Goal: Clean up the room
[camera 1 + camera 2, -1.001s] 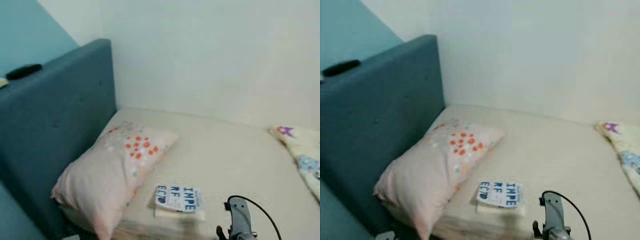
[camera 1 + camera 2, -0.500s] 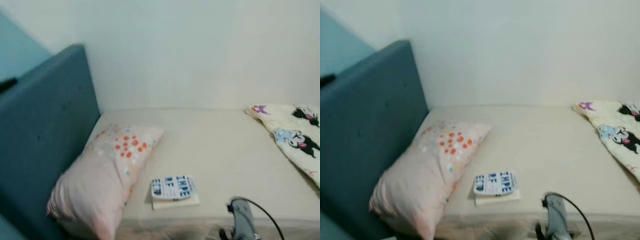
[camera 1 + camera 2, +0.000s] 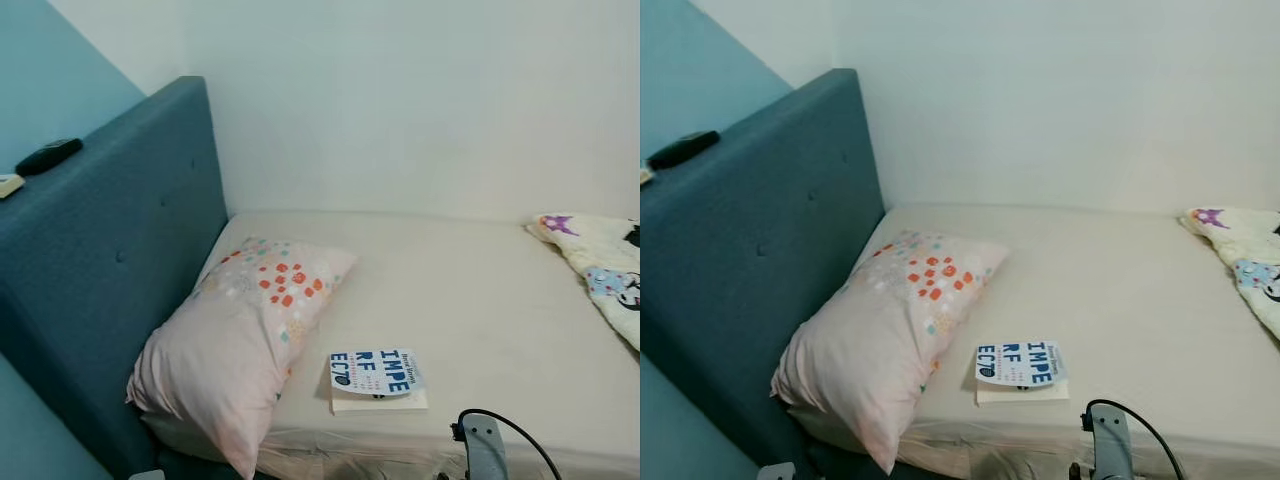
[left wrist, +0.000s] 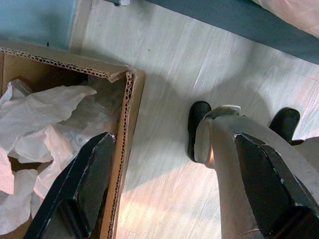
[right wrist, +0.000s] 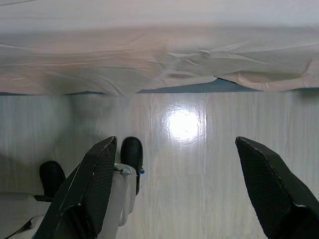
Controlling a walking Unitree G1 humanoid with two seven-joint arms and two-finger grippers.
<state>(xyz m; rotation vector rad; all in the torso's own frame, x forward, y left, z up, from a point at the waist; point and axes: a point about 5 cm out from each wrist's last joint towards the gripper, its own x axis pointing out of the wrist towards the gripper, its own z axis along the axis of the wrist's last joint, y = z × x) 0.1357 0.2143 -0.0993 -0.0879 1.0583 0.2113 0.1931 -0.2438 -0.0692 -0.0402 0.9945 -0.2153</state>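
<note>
Book (image 3: 375, 375) lies on bed (image 3: 480, 290) beside pillow (image 3: 240, 340), well above both spread-apart pincers (image 5: 174, 199) hanging floorward

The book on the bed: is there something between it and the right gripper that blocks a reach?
Nothing visible does. The book lies alone near the bed's front edge, beside the pillow. The right gripper hangs open over the floor below the mattress edge.

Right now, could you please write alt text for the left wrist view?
The open left tool hangs above a pale wood floor, with a cardboard box of crumpled white paper beside it. The robot's leg and black feet are below.
</note>
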